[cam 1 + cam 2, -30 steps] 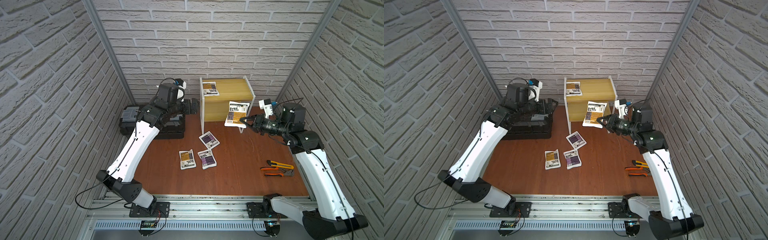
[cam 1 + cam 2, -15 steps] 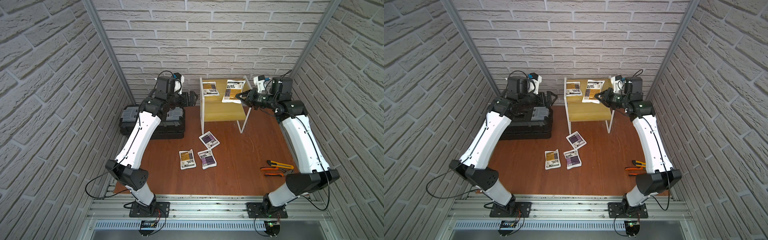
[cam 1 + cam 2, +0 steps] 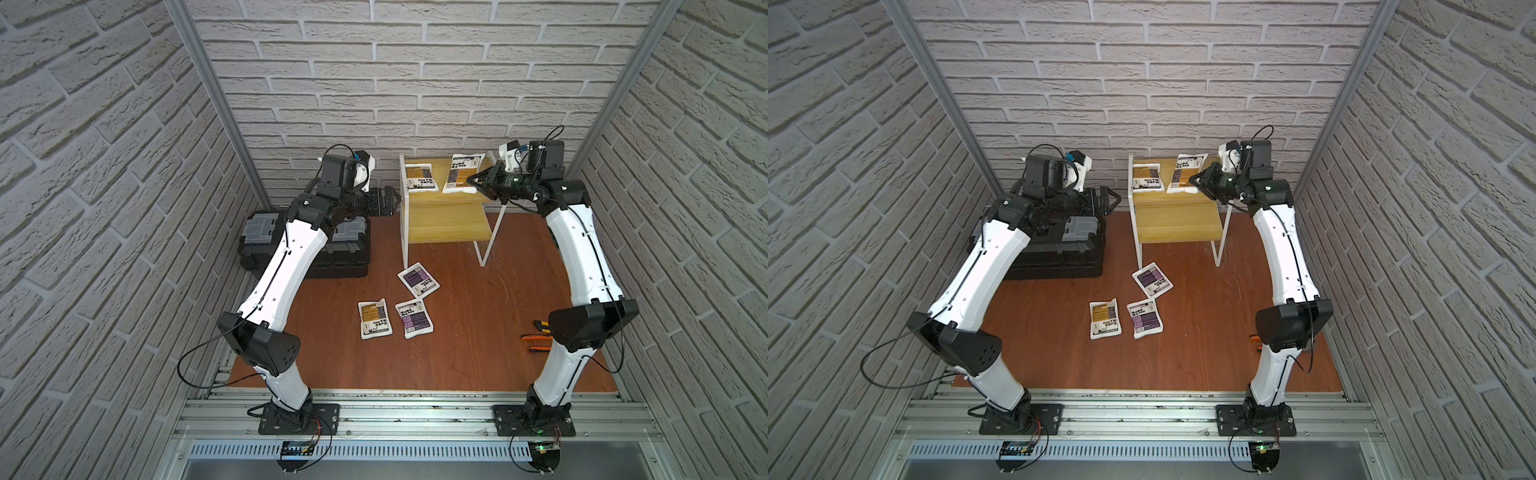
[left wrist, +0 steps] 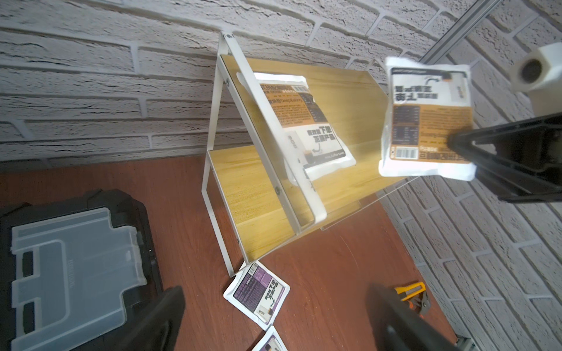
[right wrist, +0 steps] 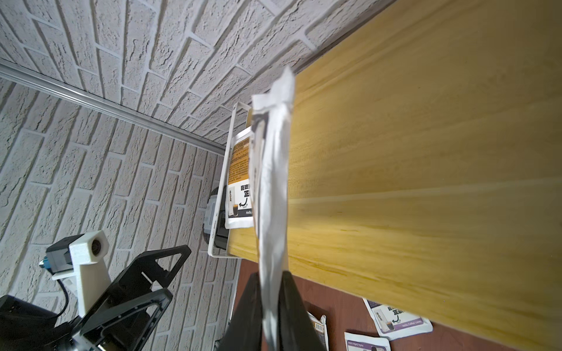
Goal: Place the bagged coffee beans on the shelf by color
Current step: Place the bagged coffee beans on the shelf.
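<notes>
- You get pliers [image 3: 534,338] only partly; R arm [image 3: 582,266] hides rest.
- Orange pouch [image 5: 270,188]: edge-on, blurred, print prob. unreadable.
- Purple pouch [image 4: 269,343]: cut off by picture's edge.

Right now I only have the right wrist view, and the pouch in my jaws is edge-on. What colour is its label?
Observer: Orange-brown. The left wrist view shows the face of the held pouch, which the right gripper has clamped.
Operator: How many pouches are on the table?
Observer: Three, in both top views: the orange table pouch, the purple pouch by the shelf leg and the purple pouch beside the orange one.
Operator: Where is the left arm?
Observer: The left gripper hangs open beside the shelf, near the black toolbox, apart from the held pouch.
</notes>
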